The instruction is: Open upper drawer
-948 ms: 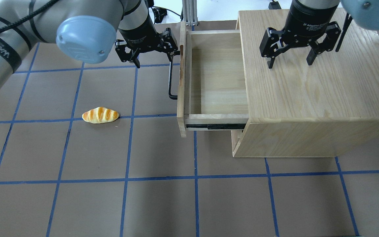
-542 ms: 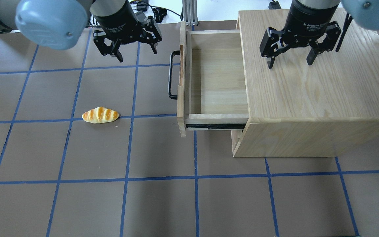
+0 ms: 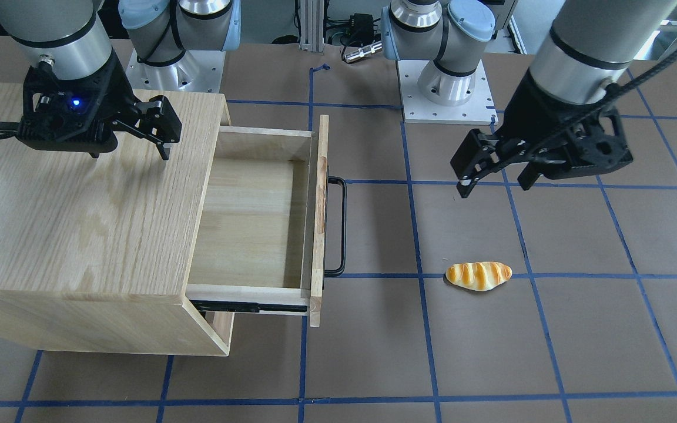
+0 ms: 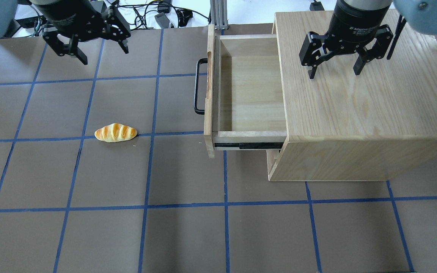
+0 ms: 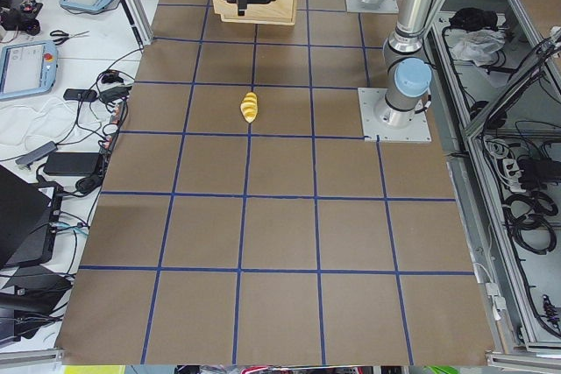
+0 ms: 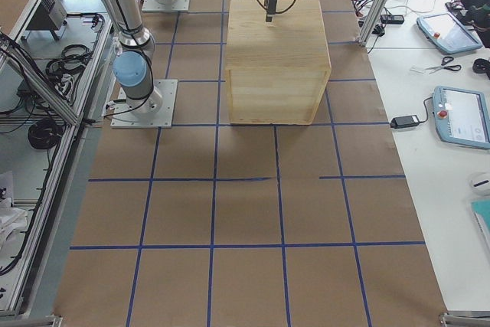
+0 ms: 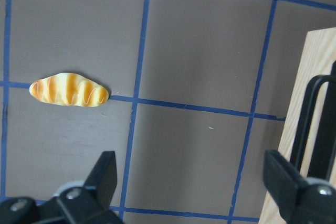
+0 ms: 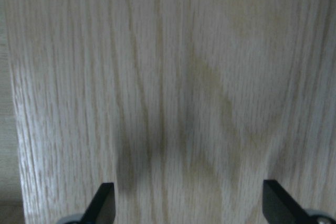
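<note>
The upper drawer [image 4: 252, 91] is pulled far out of the oak cabinet [image 4: 362, 102], and its light-wood box is empty. Its black bar handle [image 4: 196, 85] is free, and a black side rail [image 4: 249, 145] shows. My left gripper [image 4: 104, 53] is open and empty, above the table well to the left of the handle. It also shows in the front-facing view [image 3: 494, 185]. The left wrist view shows the handle [image 7: 315, 124] at its right edge. My right gripper [image 4: 334, 74] is open and empty, just above the cabinet top.
A toy bread roll [image 4: 115, 132] lies on the brown mat left of the drawer, also in the left wrist view [image 7: 69, 92]. The cabinet's lower front panel [image 4: 273, 161] is shut. Cables lie beyond the table's far edge.
My left gripper has moved from beside the handle to the left and away from the drawer. The drawer stays open in the same place. The right arm has not moved.
</note>
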